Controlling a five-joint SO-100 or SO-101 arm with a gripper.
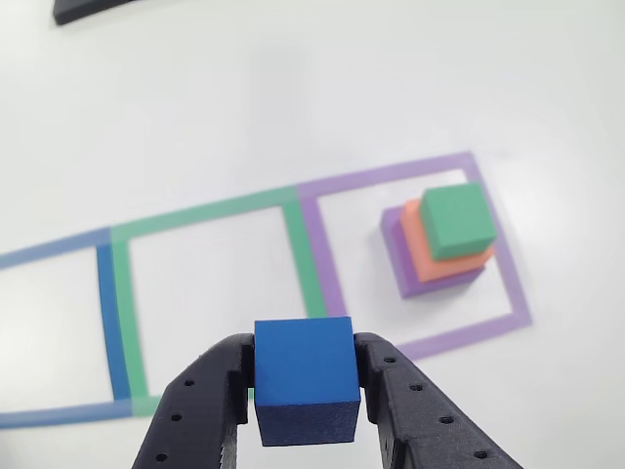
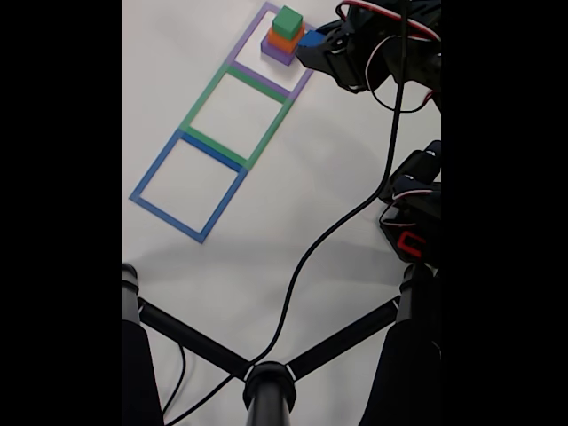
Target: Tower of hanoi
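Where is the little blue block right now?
The blue block is squeezed in the pincer at the bottom of the other view, lifted off the stack of green, orange and purple blocks, which sits up to its right inside the purple tape square.

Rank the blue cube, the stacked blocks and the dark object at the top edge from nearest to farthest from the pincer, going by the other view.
1. Blue cube: clamped in the pincer, bottom centre.
2. Stacked blocks: inside the purple tape square, right of centre.
3. Dark object: top-left edge, farthest.
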